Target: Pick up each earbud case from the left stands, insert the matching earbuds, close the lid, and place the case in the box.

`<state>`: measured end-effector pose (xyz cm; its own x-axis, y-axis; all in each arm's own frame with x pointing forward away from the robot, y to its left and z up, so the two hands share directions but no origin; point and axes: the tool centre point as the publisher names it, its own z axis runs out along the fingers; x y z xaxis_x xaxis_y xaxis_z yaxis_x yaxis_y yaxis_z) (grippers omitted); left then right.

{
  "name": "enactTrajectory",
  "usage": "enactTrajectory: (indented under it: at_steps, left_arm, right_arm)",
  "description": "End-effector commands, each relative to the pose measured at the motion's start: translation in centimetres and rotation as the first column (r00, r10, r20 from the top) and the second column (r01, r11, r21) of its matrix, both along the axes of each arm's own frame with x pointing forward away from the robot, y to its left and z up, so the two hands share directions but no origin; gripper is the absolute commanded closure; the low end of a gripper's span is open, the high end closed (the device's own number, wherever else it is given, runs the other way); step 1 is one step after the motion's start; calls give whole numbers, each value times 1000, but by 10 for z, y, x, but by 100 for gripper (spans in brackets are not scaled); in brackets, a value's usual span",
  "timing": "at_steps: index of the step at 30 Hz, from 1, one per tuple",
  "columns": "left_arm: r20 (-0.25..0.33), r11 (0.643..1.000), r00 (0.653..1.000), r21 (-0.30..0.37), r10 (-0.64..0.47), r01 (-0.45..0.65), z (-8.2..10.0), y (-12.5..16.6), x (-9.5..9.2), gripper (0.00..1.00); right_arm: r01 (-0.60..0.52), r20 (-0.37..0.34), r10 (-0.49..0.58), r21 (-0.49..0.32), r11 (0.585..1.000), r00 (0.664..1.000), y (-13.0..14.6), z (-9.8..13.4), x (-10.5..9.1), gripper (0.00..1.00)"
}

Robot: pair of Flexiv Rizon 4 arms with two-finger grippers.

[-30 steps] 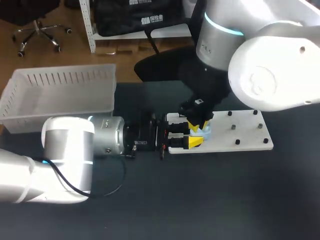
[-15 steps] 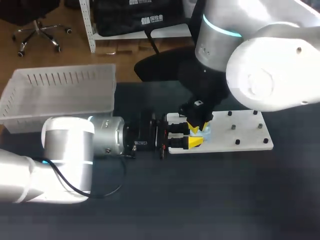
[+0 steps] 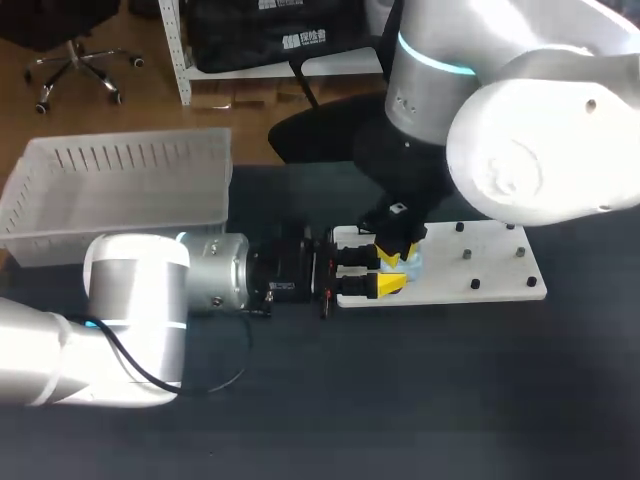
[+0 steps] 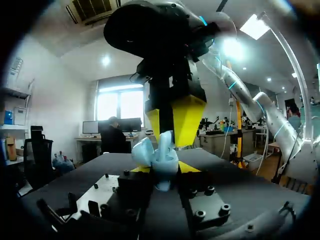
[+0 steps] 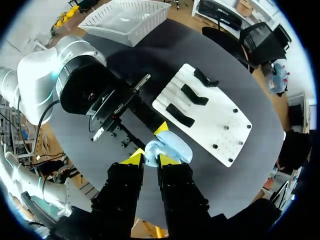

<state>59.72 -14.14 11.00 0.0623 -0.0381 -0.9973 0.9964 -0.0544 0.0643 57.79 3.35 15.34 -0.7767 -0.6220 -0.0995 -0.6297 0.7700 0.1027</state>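
The left gripper [image 4: 161, 170] is clamped on a pale blue plastic earbud case [image 5: 173, 147], one yellow tip on each side. From above, the right gripper [image 5: 150, 159] has its fingers nearly together, pinching the case's raised pale blue top; lid or earbud, I cannot tell. Just beyond the case lies a flat white board [image 3: 492, 272] with black stands [image 5: 195, 94]. Well behind the left wrist sits a white slotted plastic basket [image 3: 130, 160].

We worked at a dark table [image 3: 420, 400]. Beyond its far edge lay a brown wooden floor [image 3: 140, 100] with a wheeled office chair [image 3: 75, 65] and white shelving [image 3: 172, 50]. Past the table, bright windows [image 4: 120, 105] stood in a pale wall [image 4: 55, 90], under ceiling lights [image 4: 255, 27].
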Motion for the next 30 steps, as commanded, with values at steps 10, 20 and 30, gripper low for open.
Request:
enactTrajectory:
  at_steps: [10, 20, 30]
  left_arm:
    - [4, 1000, 1000, -4, 7, -7, 0, 0, -2, 100]
    - [4, 1000, 1000, -4, 7, -7, 0, 0, -2, 100]
    - [4, 1000, 1000, -4, 7, -7, 0, 0, -2, 100]
  right_arm:
    - [-9, -6, 9, -6, 1000, 1000, -1, -1, 2, 78]
    - [2, -7, -2, 16, 1000, 1000, -2, 0, 3, 62]
    - [7, 0, -7, 34, 999, 1000, -1, 3, 1, 62]
